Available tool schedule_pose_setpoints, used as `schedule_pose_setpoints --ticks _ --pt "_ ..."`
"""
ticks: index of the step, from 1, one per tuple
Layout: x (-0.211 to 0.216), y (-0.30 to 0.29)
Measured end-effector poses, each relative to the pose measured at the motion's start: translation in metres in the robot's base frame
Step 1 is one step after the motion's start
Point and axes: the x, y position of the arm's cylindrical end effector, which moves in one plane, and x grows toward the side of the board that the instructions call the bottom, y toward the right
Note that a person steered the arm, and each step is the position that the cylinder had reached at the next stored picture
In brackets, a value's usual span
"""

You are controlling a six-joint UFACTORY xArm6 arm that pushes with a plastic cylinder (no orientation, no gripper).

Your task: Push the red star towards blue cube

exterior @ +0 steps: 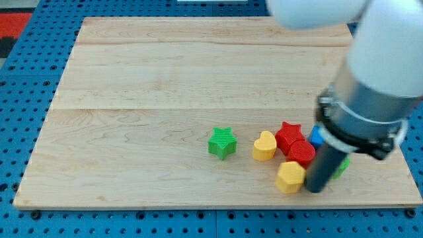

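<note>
While my arm fills the view's upper right, the dark rod comes down to my tip [316, 190], which sits on the wooden surface [165, 79] near the view's lower right edge. There is no gripper here, only this straight rod, so it holds nothing and has nothing to open or close.

Just to the view's left of my tip, almost touching it, lies the yellow block [290, 176], a many-sided shape. Up and to the view's left of my tip is a red round block [302, 153], which touches the yellow block's upper edge. The red star [289, 134] lies further up and to the left of my tip, pressed against that red round block. Left of the red star, touching it or very nearly, is the yellow heart [264, 146], well to the view's left of my tip. Further left again, standing apart from the cluster, is the green star [223, 142].

The blue cube [316, 137] shows only as a small blue patch straight above my tip toward the view's top, mostly hidden behind the arm's body; it lies just to the view's right of the red star, and I cannot tell whether the two touch. To the view's right of my tip, a sliver of a green block [342, 168] peeps out beside the rod; its shape cannot be made out.
</note>
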Motion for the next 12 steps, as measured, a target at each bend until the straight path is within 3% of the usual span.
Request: schedule_pose_setpoints --ticks 1,3,6,8,10,12 --pt "0.001 -0.006" --pt "0.004 0.090" --pt "-0.069 0.065" --pt "-0.115 0.011" --pt "-0.169 0.018" --pt "-0.176 -0.045"
